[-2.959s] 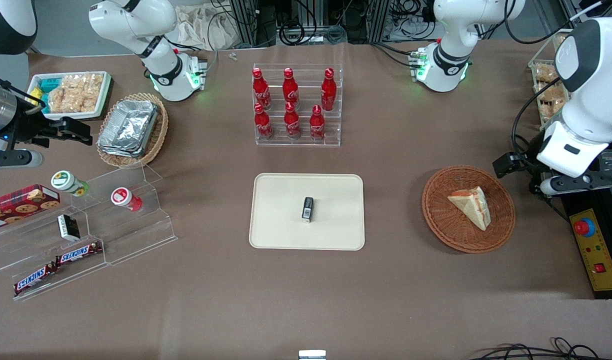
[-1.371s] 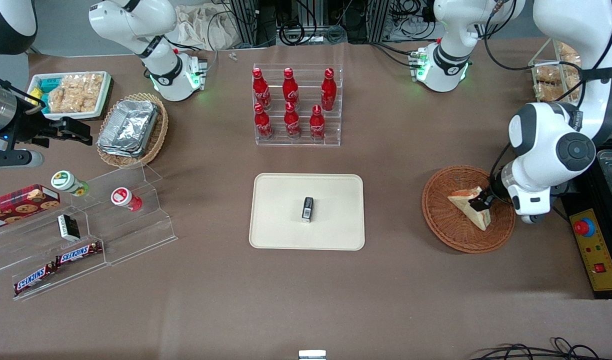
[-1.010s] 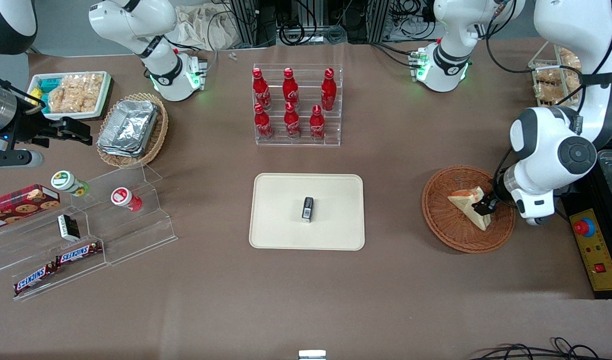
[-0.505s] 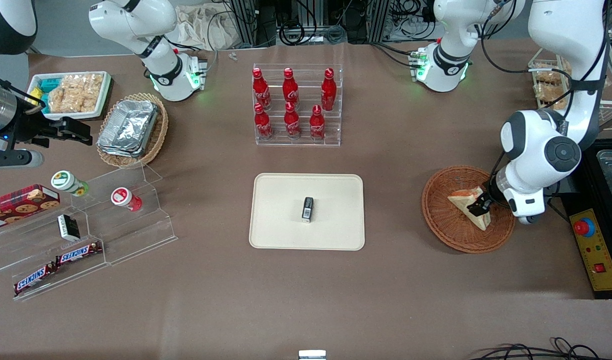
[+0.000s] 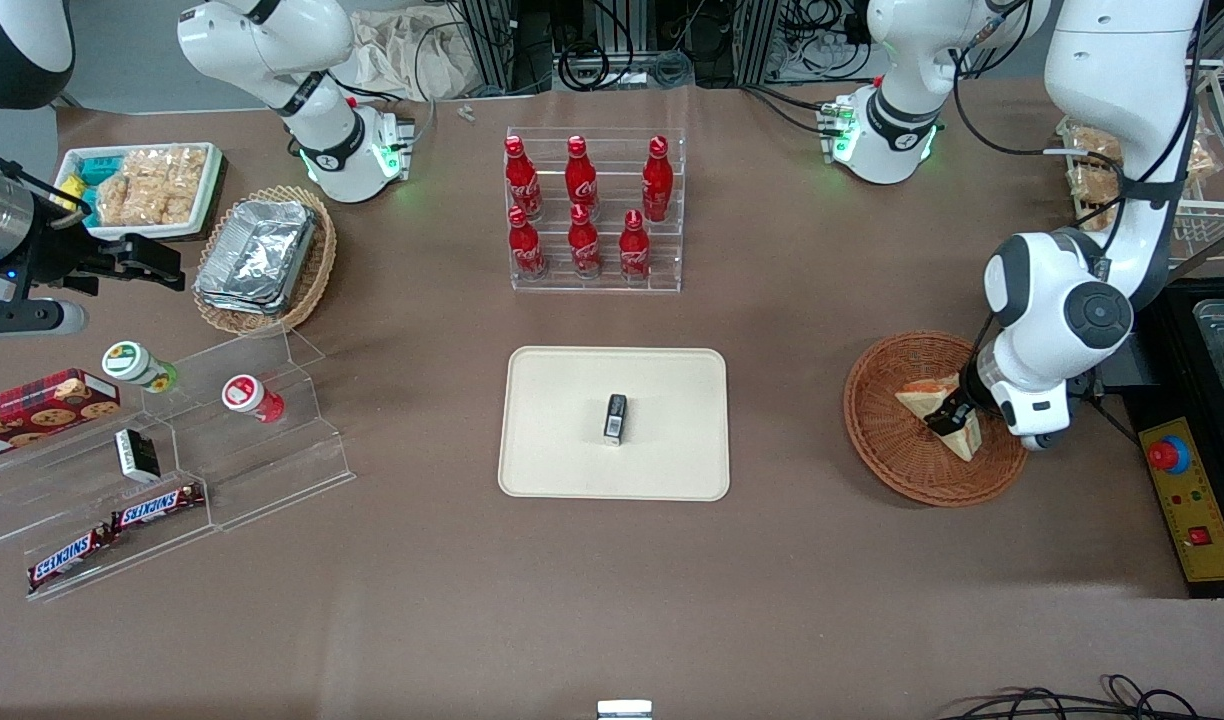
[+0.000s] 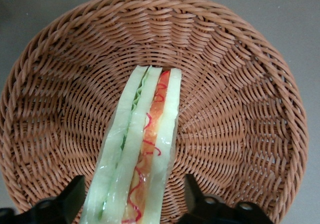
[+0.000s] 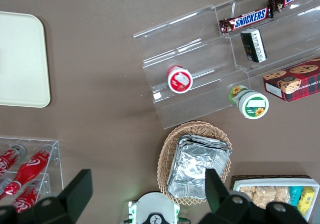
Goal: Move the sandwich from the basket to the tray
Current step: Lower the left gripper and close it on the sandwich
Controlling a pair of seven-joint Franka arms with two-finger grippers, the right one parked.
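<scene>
The sandwich (image 5: 930, 402) is a pale bread wedge with red and green filling, lying in the round reddish-brown wicker basket (image 5: 875, 440) toward the working arm's end of the table. My gripper (image 5: 956, 416) is low in the basket and open. The wrist view shows the sandwich (image 6: 145, 149) edge-up between my two dark fingers (image 6: 75, 196), with a small gap to each, and the woven basket (image 6: 235, 109) beneath. The cream tray (image 5: 562, 440) lies at the table's middle, well apart from the basket.
A small dark box (image 5: 615, 418) stands on the tray. A clear rack of red bottles (image 5: 592, 215) is farther from the camera than the tray. A yellow control box with a red button (image 5: 1170, 455) sits beside the basket. Snack shelves (image 5: 172, 450) are toward the parked arm's end.
My arm has swung in over the basket and come down around the sandwich, then shifted slightly toward the tray. The sandwich lies where it was.
</scene>
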